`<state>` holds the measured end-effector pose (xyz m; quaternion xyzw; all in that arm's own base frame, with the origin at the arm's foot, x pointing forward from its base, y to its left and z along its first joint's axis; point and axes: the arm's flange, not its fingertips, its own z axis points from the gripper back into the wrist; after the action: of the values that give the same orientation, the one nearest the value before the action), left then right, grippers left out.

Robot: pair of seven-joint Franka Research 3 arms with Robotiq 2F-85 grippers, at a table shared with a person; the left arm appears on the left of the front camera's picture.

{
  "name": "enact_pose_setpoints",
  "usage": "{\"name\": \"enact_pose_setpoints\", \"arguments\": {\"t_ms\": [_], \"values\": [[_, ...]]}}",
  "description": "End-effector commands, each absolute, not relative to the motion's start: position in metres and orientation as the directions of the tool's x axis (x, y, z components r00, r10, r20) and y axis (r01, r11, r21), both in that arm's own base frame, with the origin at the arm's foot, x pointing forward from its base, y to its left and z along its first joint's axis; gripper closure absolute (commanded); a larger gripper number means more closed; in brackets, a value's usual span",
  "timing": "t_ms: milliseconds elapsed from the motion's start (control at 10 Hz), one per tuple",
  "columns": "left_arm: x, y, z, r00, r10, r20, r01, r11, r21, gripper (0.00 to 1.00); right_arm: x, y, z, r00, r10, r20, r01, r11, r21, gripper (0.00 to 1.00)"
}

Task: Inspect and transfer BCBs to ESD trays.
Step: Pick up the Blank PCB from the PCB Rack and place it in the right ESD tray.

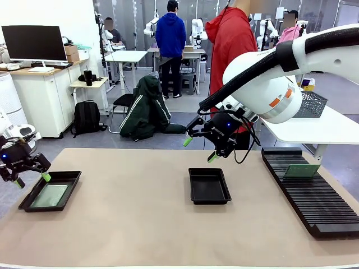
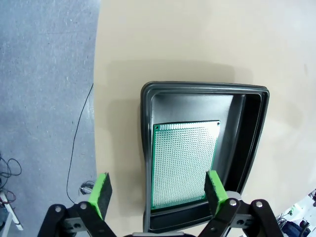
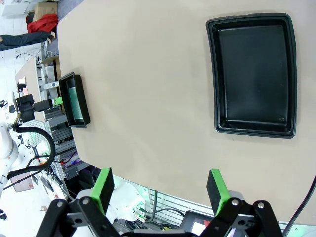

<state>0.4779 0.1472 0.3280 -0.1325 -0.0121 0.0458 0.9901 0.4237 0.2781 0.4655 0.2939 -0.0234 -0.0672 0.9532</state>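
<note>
- One BCB (image 2: 182, 165) lies flat in the left ESD tray (image 2: 192, 106), which sits near the left edge of the surface (image 1: 129, 224).
- The left end effector (image 2: 158, 192) hovers just above this tray. Its jaws are wide apart and there is nothing between them.
- The middle ESD tray (image 1: 208, 188) is empty. The right end effector (image 1: 200, 150) hangs in the air near it, also open and holding nothing.
- A second BCB (image 1: 301, 170) stands a little tilted in the black slotted rack (image 1: 314, 196) at the right side.
- In my judgement one transfer is done, and the step in hand is to fetch the second BCB for the middle ESD tray.
- The next move probably calls for the right arm to go right to the rack. It must take the thin board by its edges and lift it clear of the slot before carrying it.
- The tray floor looks only slightly bigger than a board, so the board should come down level inside the rim.
- The left ESD tray is close to the surface edge, and a push could slide it off.
- There is wide bare surface between the two trays, and a free strip between the middle ESD tray and the rack.
- A person in a red jacket (image 1: 230, 39) stands just behind the right arm, so there is less room on the far side.
</note>
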Motion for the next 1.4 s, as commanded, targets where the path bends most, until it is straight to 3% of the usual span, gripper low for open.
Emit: {"name": "enact_pose_setpoints", "arguments": {"t_ms": [0,500,700,1000,1300], "values": [[0.479,0.148,0.326,0.996,0.092,0.02,-0.083,0.96,-0.269,0.0,0.407,0.261,0.491,0.996,-0.072,0.043,0.037,0.839,0.542,0.0],[0.479,0.148,0.326,0.996,0.092,0.02,-0.083,0.96,-0.269,0.0,0.374,0.177,0.627,0.895,0.371,0.249,-0.434,0.855,0.284,0.0],[0.479,0.148,0.326,0.996,0.092,0.02,-0.083,0.96,-0.269,0.0,0.383,0.12,0.667,0.763,0.602,0.235,-0.641,0.751,0.156,0.0],[0.479,0.148,0.326,0.996,0.092,0.02,-0.083,0.96,-0.269,0.0,0.396,0.041,0.705,0.465,0.859,0.213,-0.881,0.473,0.015,0.0],[0.479,0.148,0.326,0.996,0.092,0.02,-0.083,0.96,-0.269,0.0,0.404,-0.013,0.723,0.251,0.955,0.159,-0.96,0.267,-0.09,0.0]]}}
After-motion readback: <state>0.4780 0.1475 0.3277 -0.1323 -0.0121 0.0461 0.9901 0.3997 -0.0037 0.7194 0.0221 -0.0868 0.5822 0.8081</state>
